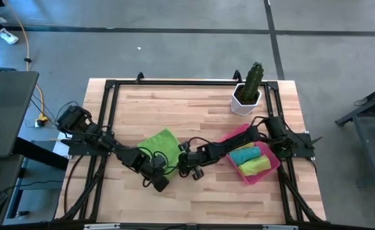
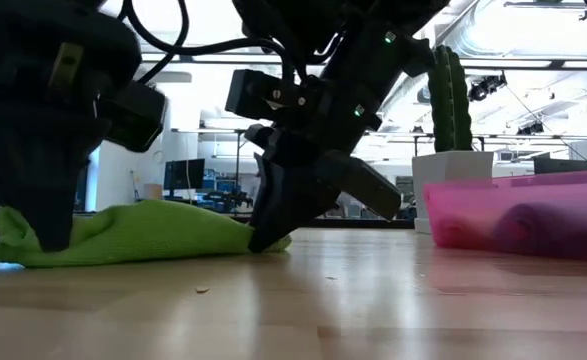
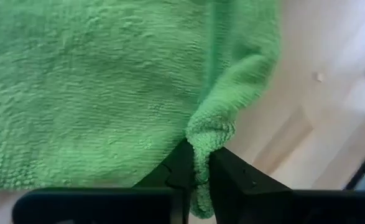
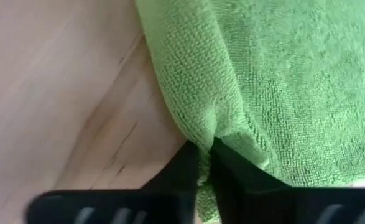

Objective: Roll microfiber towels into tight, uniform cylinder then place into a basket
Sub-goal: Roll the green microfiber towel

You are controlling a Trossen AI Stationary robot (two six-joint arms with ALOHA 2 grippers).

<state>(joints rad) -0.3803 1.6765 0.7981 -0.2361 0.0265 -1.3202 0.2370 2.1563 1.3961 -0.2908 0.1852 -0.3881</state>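
While both arms met near the middle of the counter (image 1: pixel 193 191), a lime green towel (image 1: pixel 160 144) lay flat just left of centre, toward 9 o'clock from the basket (image 1: pixel 273 169). The left gripper (image 3: pixel 199 180) sat at the towel's 6 o'clock edge, fingers nearly together, pinching a bunched fold of the cloth. The right gripper (image 4: pixel 206 163) sat at the towel's 4 o'clock corner, fingers likewise pressed close, pinching the hem there. In the low view the towel (image 2: pixel 123 232) rested on the wood, slightly humped, with both grippers down at its two ends. The pink basket stood at 3 o'clock on the counter, holding rolled towels: a teal one (image 1: pixel 243 155) and two yellow ones (image 1: pixel 253 166) side by side. A white pot with a cactus (image 1: pixel 250 89) stood at 1 o'clock, just beyond the basket, apart from the towel.
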